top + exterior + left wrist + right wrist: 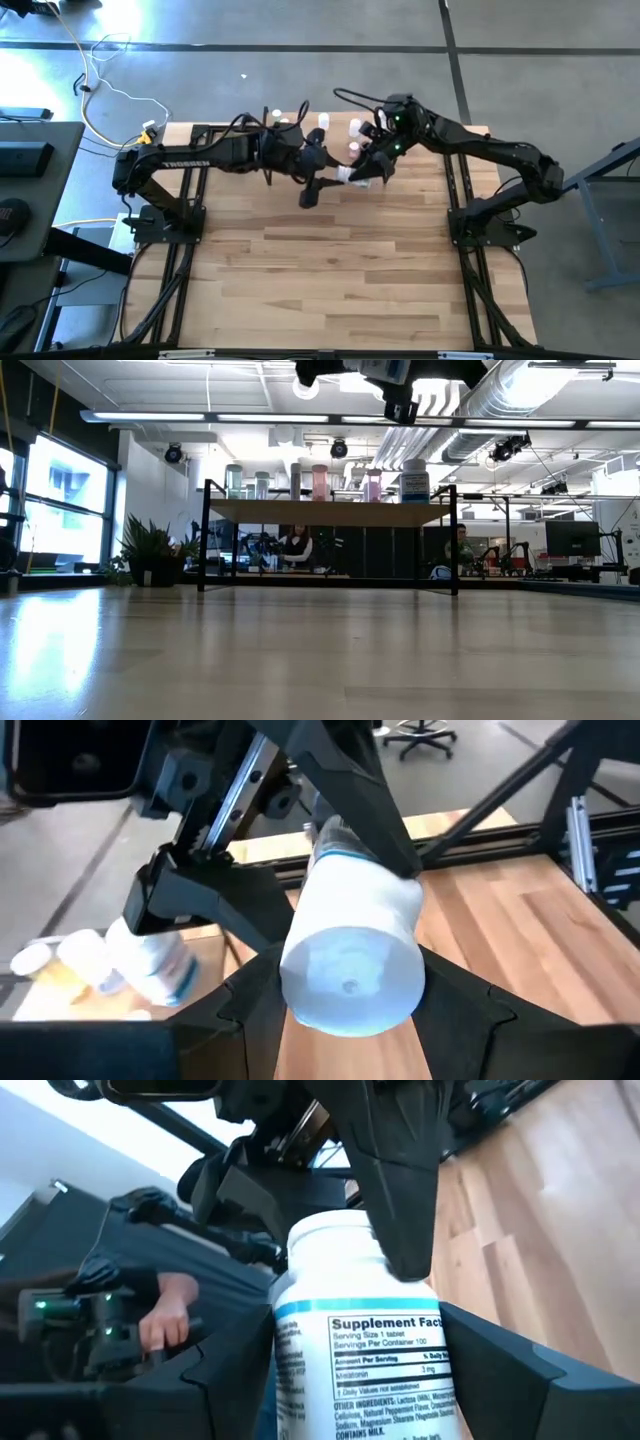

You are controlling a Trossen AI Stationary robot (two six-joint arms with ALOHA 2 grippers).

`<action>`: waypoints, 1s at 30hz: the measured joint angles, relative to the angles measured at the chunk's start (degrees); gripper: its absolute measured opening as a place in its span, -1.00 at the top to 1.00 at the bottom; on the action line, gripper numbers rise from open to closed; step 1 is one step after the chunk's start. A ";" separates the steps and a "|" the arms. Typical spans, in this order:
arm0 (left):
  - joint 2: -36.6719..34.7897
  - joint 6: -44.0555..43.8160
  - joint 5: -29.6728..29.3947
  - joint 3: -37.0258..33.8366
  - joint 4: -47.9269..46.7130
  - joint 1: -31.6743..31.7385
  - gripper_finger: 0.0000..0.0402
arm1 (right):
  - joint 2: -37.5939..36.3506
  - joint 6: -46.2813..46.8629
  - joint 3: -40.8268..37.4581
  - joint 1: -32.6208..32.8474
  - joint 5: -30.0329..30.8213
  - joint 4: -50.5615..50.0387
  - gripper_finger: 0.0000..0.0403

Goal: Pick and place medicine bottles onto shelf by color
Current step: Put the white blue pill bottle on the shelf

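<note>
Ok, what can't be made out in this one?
1. Whether the left gripper or the right gripper bears the white bottle: in the high view the arms overlap it.
2. How many medicine bottles stand on the shelf: in the high view the arms cover part of it.
3. The label's lower lines: cut off by the bottom edge of the right wrist view.
4. Both grippers in the low view: cut off by the top edge.

One camera looks straight down on the desk (330,270); one sits at desk level facing the shelf (330,512); both wrist cameras crowd one white bottle (350,960)
</note>
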 joint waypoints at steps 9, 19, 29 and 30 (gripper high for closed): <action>-0.03 0.01 0.27 -0.13 0.87 1.74 0.15 | 0.00 0.02 0.00 -1.52 0.21 0.23 -0.30; -0.03 1.50 0.02 -0.13 1.00 1.78 0.20 | -0.02 -0.60 0.00 -1.33 0.97 0.00 -0.30; -0.05 3.04 -0.43 -0.17 1.13 1.87 0.20 | -0.13 -1.16 0.04 -1.13 4.07 -0.20 -0.33; -0.05 3.30 -0.70 -0.17 1.16 1.87 0.21 | -0.13 -1.12 0.04 -1.13 4.32 -0.20 -0.35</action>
